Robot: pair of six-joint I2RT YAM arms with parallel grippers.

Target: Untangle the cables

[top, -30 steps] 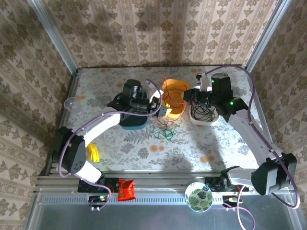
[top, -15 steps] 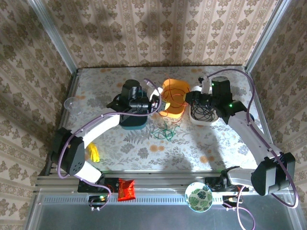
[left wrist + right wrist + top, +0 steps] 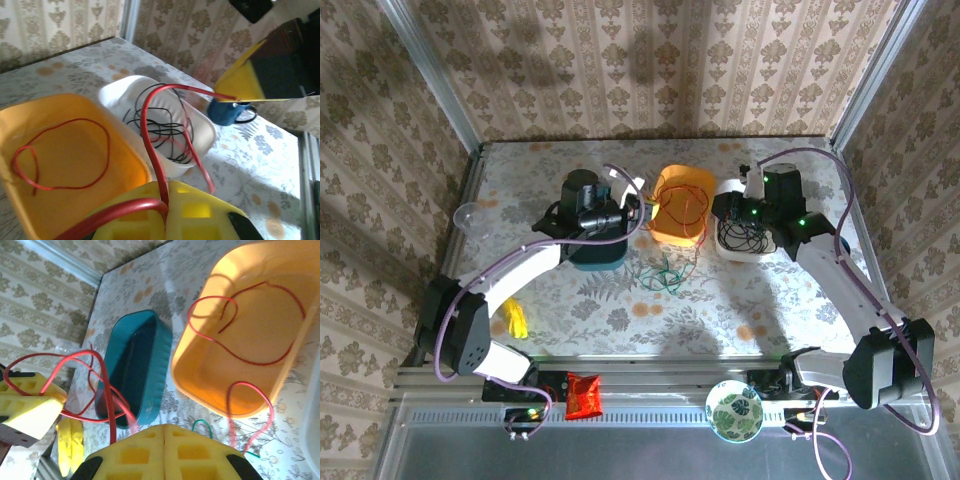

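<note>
Toward the back of the counter [image 3: 620,310], three tubs stand in a row: a teal tub [image 3: 595,255] on the left, an orange tub [image 3: 680,232] in the middle and a white tub [image 3: 125,82] on the right. The red cable [image 3: 148,145] lies partly in the orange tub as a loose loop, and the rest rises out of it and is strung between the two arms. The left gripper [image 3: 640,205] hangs at the left rim of the orange tub, its jaws closed on the red cable, which the left wrist view shows pinched between the yellow pads. The right gripper [image 3: 723,208] hangs between the orange and white tubs. Its jaws are closed too, and the right wrist view shows the red cable coming out from between the pads. The black cable [image 3: 745,236] sits coiled inside the white tub. The green cable [image 3: 660,275] lies in a loose tangle on the counter just in front of the orange tub, with a strand of red running down beside it. A blue mug [image 3: 225,112] stands beyond the white tub. A clear cup [image 3: 467,213] sits near the counter's left edge.
</note>
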